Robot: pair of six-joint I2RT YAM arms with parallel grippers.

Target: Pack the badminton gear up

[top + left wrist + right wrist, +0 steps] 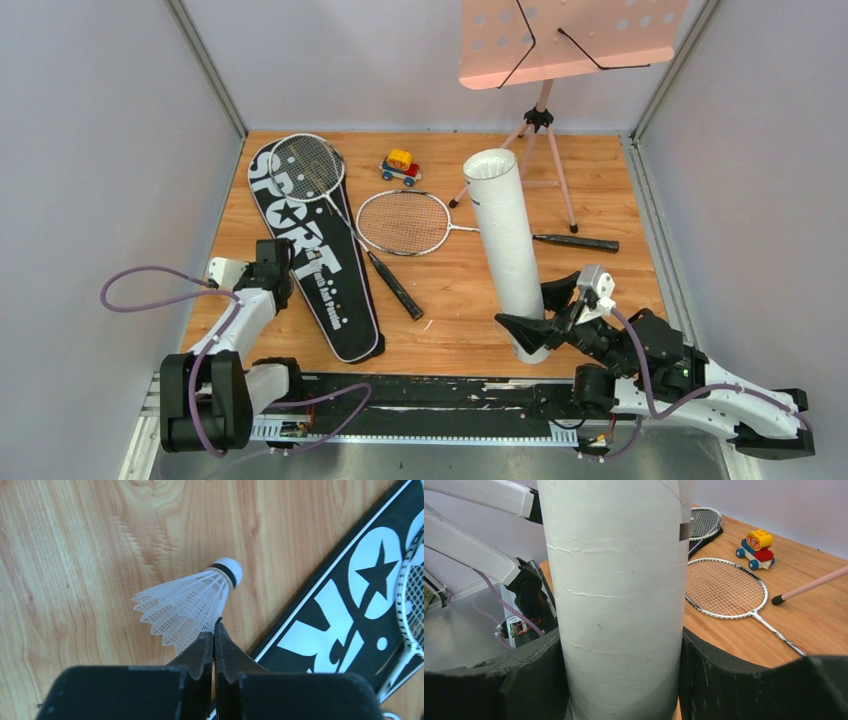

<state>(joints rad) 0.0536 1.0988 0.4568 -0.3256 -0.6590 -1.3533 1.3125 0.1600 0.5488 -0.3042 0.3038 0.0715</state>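
A white shuttlecock (192, 600) lies on the wooden floor beside the black SPORT bag (350, 615). My left gripper (215, 630) has its jaws pressed together on the edge of the shuttlecock's skirt. In the top view that gripper (272, 262) hovers at the bag's (335, 300) left edge. The white tube (505, 250) stands upright, and my right gripper (540, 315) is shut on its lower part (616, 590). One racket (306, 167) rests with its head on the bag. The other racket (403, 222) lies on the floor behind the tube.
A small toy car (400, 167) sits at the back, between the two racket heads. The pink music stand (570, 40) rises at the back right, its tripod legs (560, 180) spread near the tube. Grey walls close in both sides.
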